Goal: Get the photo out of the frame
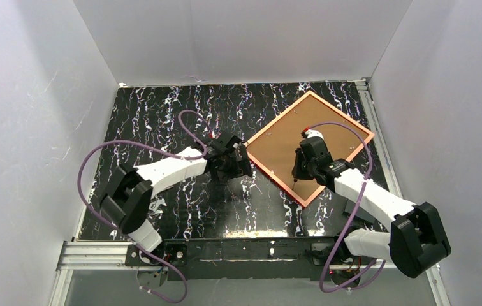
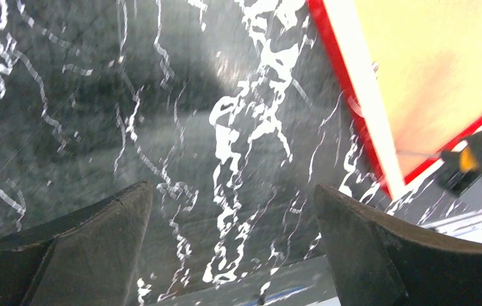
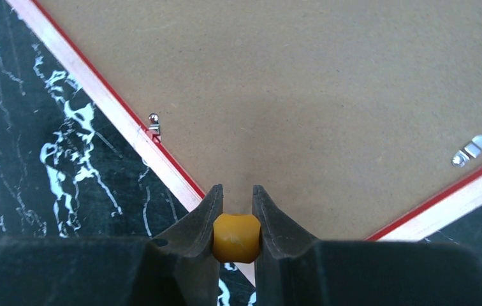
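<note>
The frame [image 1: 278,119] lay face down and turned cornerwise on the right rear of the black marbled table [image 1: 162,115], its brown backing board [image 1: 277,146] uppermost. The photo itself could not be seen and was presumably shut in beneath that board.

Your right gripper [image 3: 237,194] hung over the board near the frame's near corner, its fingers pinched almost together on a small yellow piece [image 3: 236,237]; what that piece was could not be told. Your left gripper [image 2: 232,188] stood with fingers spread wide and empty, low over bare table just beside the frame's left corner.

Two small metal clips [image 3: 153,124] showed at the board's edges, one on each side of that near corner, and would likely have to be freed before the board could lift.

The board looked thin, stiff and light. The frame looked light enough to skate on the smooth tabletop, so you would probably need to pin its rim with one arm. The photo was likely a thin, limp sheet, easily creased and lying dead flat, best taken by a corner or a long edge.

The frame's right corner sat close to the metal rail [image 1: 379,146] and the far corner near the back wall [image 1: 238,38]. Open table lay to the left and toward you.
</note>
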`<state>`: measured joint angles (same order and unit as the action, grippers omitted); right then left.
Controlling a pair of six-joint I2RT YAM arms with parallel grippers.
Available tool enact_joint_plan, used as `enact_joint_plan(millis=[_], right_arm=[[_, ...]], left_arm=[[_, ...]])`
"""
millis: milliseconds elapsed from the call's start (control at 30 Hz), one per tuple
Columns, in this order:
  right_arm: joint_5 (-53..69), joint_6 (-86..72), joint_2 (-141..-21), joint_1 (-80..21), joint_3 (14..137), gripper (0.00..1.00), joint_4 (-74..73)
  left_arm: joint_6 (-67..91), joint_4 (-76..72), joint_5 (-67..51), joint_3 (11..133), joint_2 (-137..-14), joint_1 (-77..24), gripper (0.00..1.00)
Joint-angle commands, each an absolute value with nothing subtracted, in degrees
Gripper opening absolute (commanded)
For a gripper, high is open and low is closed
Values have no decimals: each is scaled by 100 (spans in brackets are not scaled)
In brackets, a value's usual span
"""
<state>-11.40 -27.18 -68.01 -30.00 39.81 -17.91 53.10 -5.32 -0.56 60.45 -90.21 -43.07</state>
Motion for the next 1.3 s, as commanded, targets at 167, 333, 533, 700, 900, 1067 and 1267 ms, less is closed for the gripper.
enact_joint_plan(millis=[167,333,533,700,900,1067,1267], right_arm=[[-407,-3261,-7184,-3821,4415,1,-2399],[-370,-3254,-6877,-3814,4947,1,-2859],[205,-3086,-6953,-3514,5290,1,-2559],[992,-3008,-7471,-3064,5589,1,-2374],[1738,-2786,-7888,-2690,5531,1,-1596],[1876,-2377,-8268,-2738,5421,1,-1011],[1592,-2227,-8444,-2998,5466,1,-578]], left_arm=[[6143,520,550,7412,-9961,-3884,95],[6257,1115,349,8343,-10558,-3593,93],[6516,1039,17,8716,-11036,-3415,87],[6873,1276,-138,8653,-11156,-3311,85],[7279,1106,-866,8798,-11596,-3135,79],[7902,840,-1439,8595,-11873,-3003,66],[8318,1256,-1457,8607,-11945,-2880,43]])
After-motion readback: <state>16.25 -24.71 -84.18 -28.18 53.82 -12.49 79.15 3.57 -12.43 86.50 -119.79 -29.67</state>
